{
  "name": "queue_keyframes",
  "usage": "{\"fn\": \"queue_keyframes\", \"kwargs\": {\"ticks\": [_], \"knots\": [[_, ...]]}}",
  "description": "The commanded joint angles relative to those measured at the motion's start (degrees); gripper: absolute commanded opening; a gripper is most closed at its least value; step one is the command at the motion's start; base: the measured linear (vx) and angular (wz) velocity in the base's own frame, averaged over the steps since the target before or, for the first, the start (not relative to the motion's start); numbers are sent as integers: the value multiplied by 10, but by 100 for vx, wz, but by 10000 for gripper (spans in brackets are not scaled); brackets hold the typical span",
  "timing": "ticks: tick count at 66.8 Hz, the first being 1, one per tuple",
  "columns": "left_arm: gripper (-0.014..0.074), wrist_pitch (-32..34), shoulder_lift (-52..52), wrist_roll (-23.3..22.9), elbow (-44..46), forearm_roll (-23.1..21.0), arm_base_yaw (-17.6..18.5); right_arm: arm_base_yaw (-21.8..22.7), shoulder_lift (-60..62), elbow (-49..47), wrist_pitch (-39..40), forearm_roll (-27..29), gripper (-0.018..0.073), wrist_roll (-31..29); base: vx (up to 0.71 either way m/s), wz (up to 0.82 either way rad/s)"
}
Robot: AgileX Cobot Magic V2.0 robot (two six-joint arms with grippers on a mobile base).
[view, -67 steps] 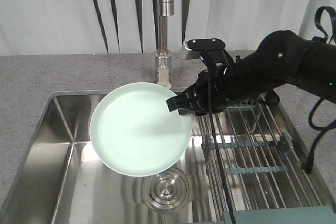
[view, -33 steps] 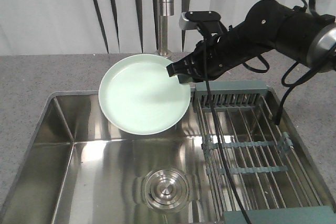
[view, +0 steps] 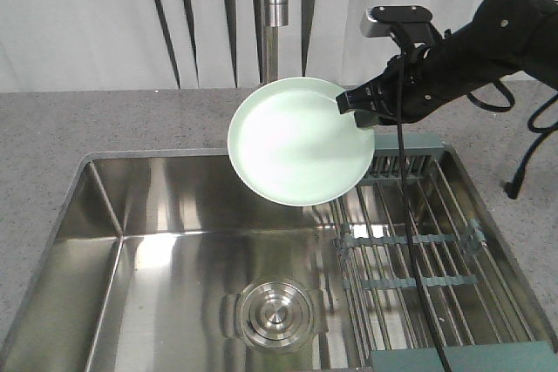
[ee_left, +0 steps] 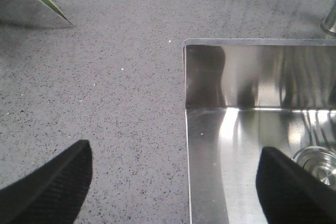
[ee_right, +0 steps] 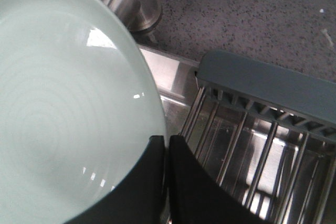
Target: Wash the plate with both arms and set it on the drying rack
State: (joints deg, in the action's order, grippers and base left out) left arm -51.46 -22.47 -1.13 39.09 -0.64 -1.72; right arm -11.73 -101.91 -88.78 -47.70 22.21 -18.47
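Note:
The pale mint-green plate (view: 301, 141) hangs tilted in the air over the sink's back right part, close to the drying rack (view: 418, 250). My right gripper (view: 356, 104) is shut on the plate's right rim. In the right wrist view the plate (ee_right: 63, 103) fills the left side, the black fingers (ee_right: 165, 153) pinch its edge, and the rack's steel rods (ee_right: 247, 150) lie just to the right. My left gripper (ee_left: 173, 177) is open over the counter at the sink's left edge, with nothing between its fingers. The left arm does not show in the front view.
The steel sink (view: 139, 241) has a round drain (view: 275, 313) in its floor. The tap (view: 272, 15) stands behind the plate. Grey speckled counter (view: 52, 137) surrounds the sink. A black cable (view: 410, 215) hangs from the right arm across the rack.
The right arm has carried the plate over the sink to the right, toward the rack's back end. The plate stays gripped by its rim.

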Motion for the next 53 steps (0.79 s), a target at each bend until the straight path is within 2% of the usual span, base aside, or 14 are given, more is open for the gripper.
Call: {"fn": "queue_keyframes", "kwargs": {"ticks": [1, 11, 27, 40, 53], "knots": [[585, 36, -6, -5, 12, -4, 1, 18, 56, 20, 34, 10, -1, -2, 0, 0], [585, 36, -6, -5, 12, -4, 1, 42, 101, 83, 35, 0, -1, -2, 0, 0], [585, 36, -6, -5, 12, -4, 1, 75, 158, 149, 20, -52, -1, 17, 0, 0], [585, 36, -6, -5, 12, -4, 1, 94, 175, 177, 4, -107, -1, 37, 0, 0], [585, 36, -6, -5, 12, -4, 1, 102, 175, 199, 1, -189, -1, 72, 0, 0]]}}
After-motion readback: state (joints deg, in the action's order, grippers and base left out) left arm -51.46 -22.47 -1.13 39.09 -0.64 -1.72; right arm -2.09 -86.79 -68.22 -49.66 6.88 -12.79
